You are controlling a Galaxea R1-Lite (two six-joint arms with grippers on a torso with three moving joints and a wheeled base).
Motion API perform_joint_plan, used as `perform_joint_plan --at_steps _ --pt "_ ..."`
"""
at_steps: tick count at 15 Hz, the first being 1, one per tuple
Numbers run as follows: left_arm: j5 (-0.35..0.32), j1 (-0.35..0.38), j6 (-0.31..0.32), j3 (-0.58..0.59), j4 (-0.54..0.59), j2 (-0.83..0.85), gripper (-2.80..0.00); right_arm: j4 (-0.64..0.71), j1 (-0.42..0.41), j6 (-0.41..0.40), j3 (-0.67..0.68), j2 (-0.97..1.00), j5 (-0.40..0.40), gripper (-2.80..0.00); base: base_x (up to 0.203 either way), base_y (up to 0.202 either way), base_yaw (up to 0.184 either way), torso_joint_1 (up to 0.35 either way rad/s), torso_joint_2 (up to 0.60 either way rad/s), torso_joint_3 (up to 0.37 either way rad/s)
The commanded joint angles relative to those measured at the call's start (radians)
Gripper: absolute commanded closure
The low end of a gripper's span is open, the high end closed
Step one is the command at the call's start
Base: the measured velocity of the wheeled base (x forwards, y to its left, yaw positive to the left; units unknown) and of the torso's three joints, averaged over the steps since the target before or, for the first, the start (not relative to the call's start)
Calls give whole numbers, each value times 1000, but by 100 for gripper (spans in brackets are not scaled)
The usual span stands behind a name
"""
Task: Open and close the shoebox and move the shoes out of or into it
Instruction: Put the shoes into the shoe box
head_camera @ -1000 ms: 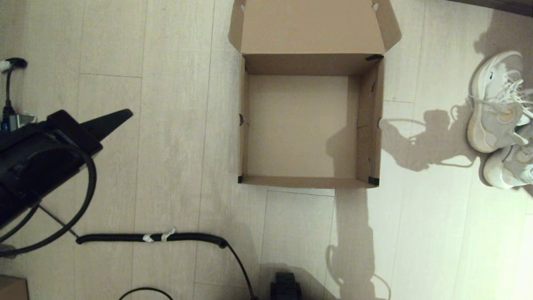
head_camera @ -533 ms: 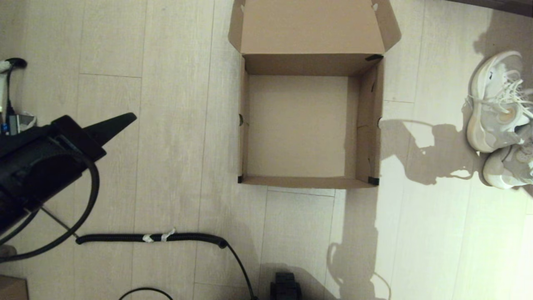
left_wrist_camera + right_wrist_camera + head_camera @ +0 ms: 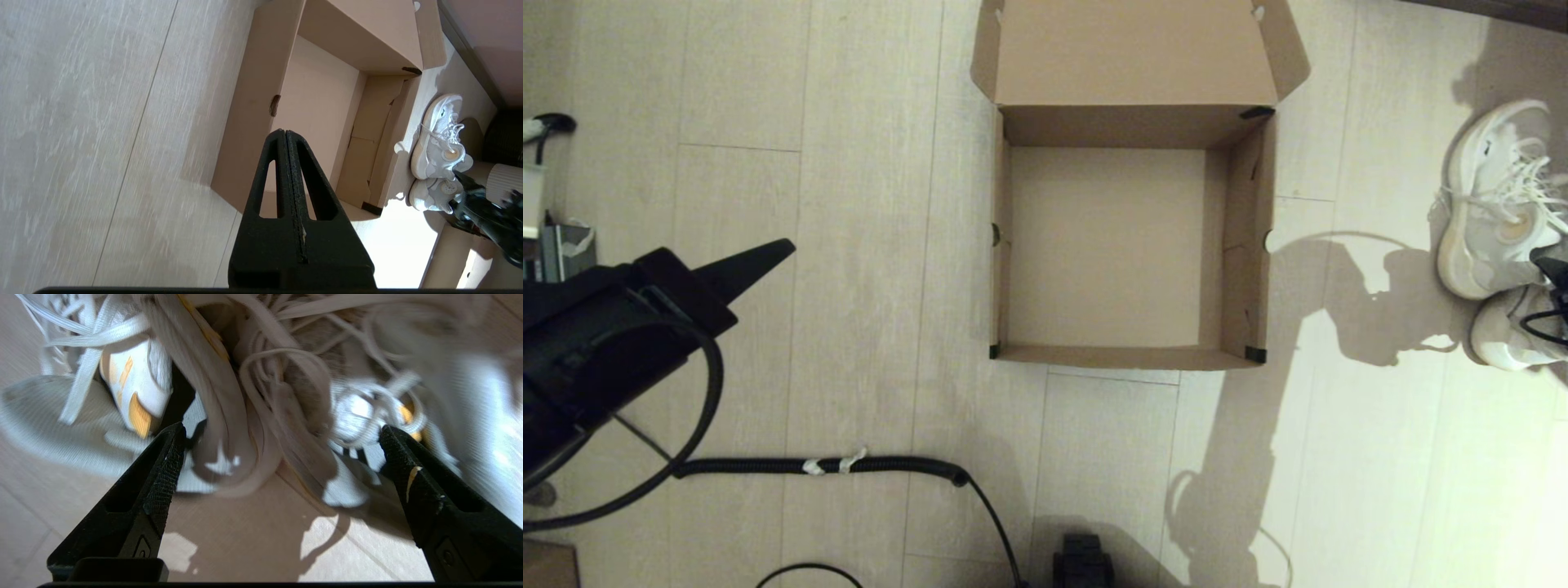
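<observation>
The brown cardboard shoebox [image 3: 1127, 245] stands open and empty on the pale plank floor [image 3: 849, 245], its lid flap cut off at the frame's far edge, well right of the left tool [image 3: 772, 251], whose fingers are pressed together. The white laced shoes [image 3: 1499, 237], partly cut off, lie just ahead of the right tool [image 3: 280, 465], its textured black fingers spread wide.

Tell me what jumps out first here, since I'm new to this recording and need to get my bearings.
The big open shoebox stands on the floor straight ahead, lid flapped back, nothing inside. The white shoes lie together on the floor to its right, where the right gripper hangs close to them with jaws spread wide. The left gripper, jaws shut, hovers left of the box.
</observation>
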Motion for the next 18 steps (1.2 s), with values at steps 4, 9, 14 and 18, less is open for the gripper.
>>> perform_joint_plan --at_steps 4,9,14,18 --pt "0 0 -3 37 -5 -19 0 -4 56 -120 -184 152 -55 0 0 0 0 0 0 0" --pt "5 1 -1 50 -2 -35 0 21 67 -220 -196 120 -60 0 0 0 0 0 0 0" --pt "4 1 -1 76 7 -95 0 279 67 -300 -151 -114 -59 0 0 0 0 0 0 0" --pt "6 1 -1 106 11 -149 0 628 54 -335 -145 -375 -27 0 0 0 0 0 0 0"
